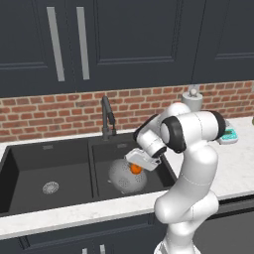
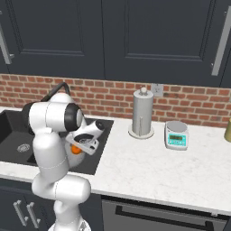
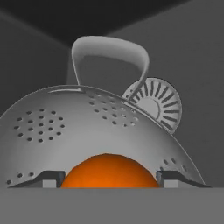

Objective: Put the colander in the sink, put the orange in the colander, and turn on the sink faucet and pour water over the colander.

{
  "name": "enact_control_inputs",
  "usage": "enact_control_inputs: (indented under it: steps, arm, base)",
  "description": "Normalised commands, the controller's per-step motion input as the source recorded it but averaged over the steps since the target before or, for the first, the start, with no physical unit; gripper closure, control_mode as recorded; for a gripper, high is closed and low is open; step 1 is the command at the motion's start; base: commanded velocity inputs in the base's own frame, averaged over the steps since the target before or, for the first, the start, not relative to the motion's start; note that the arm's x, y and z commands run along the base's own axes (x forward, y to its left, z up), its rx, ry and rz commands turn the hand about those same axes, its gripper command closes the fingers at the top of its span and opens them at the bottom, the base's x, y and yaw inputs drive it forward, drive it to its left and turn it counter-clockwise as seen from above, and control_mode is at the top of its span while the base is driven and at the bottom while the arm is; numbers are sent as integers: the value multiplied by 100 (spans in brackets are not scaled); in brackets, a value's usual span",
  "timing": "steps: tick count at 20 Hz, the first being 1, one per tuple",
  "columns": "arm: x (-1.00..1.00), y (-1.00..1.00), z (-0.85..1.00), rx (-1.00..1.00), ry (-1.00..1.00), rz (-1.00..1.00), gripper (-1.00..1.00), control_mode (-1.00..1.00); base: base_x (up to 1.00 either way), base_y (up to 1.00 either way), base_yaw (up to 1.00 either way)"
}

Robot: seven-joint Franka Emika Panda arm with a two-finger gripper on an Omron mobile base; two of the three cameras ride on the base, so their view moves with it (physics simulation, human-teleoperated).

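Observation:
The light-grey colander [image 1: 121, 179] rests in the right basin of the black sink [image 1: 30, 163], seen close up with its handle as the colander [image 3: 65, 127] in the hand view. My gripper [image 1: 138, 167] hangs just above its bowl, shut on the orange [image 1: 136, 169]. In the hand view the orange [image 3: 109, 171] fills the gap between the two fingertips [image 3: 52, 179] of the gripper [image 3: 111, 180]. From the right, the orange [image 2: 76, 150] shows under the gripper [image 2: 78, 148]. The dark sink faucet [image 1: 106, 116] stands behind the basins, and no water runs.
A silver drain [image 1: 50, 187] sits in the left basin, and another drain [image 3: 153, 105] lies behind the colander. On the white counter [image 2: 149, 167] to the right stand a paper towel holder [image 2: 142, 113] and a small scale [image 2: 176, 134]. A brick wall and dark cabinets rise behind.

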Motion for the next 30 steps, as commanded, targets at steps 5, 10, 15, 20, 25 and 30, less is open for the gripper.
enact_control_inputs:
  steps: [5, 10, 15, 20, 25, 30]
  arm:
    - [-13, 43, 0, 0, 0, 9, 100, -100]
    - [-32, 57, 0, 0, 0, 6, 100, -100]
    - [-24, 17, 0, 0, -7, 0, 100, -100]
    - [-12, 0, 0, -2, -5, 0, -100, -100]
    - [-7, 0, 0, -2, -3, 0, -100, -100]
    - [-9, 0, 8, 0, -8, 0, -100, -100]
  base:
    - [0, 0, 0]
    - [0, 0, 0]
    - [0, 0, 0]
    - [0, 0, 0]
    - [0, 0, 0]
    - [0, 0, 0]
